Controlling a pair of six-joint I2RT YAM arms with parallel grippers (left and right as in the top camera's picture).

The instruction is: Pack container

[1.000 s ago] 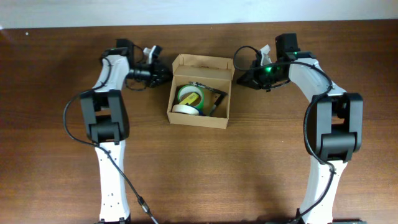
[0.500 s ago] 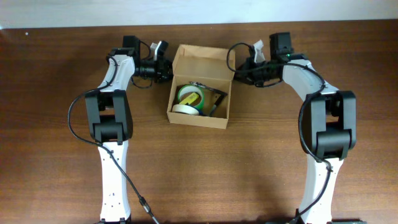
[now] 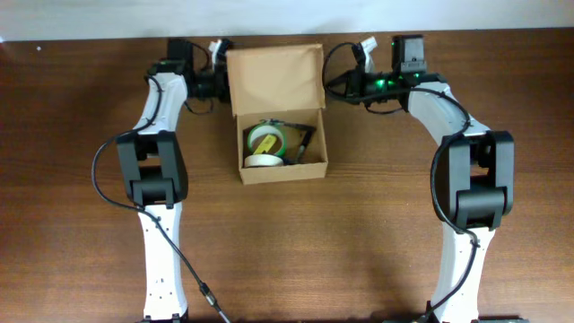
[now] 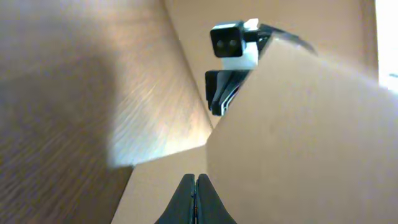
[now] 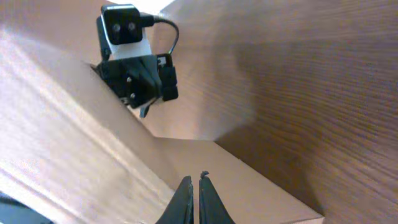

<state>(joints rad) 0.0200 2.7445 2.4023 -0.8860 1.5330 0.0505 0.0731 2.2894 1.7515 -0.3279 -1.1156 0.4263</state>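
Observation:
The container (image 3: 282,170) is a tan cardboard box in the middle of the table. Its hinged lid (image 3: 273,79) stands open toward the far edge. Inside lie a green and yellow tape roll (image 3: 267,139), a white roll (image 3: 262,160) and a dark item (image 3: 305,144). My left gripper (image 3: 224,85) is shut at the lid's left edge; in the left wrist view its tips (image 4: 196,177) rest on the lid's side tab (image 4: 155,186). My right gripper (image 3: 327,82) is shut at the lid's right edge, its tips (image 5: 193,180) on the other tab (image 5: 249,186).
Dark wooden table (image 3: 359,242) all around. The table's far edge and a white wall (image 3: 90,18) lie just behind the lid. Each wrist view shows the other arm's wrist across the lid: the right one (image 4: 233,62) and the left one (image 5: 134,62).
Both grippers moved toward the far edge and the lid swung up from low behind the box to standing raised. The box shifted slightly left.

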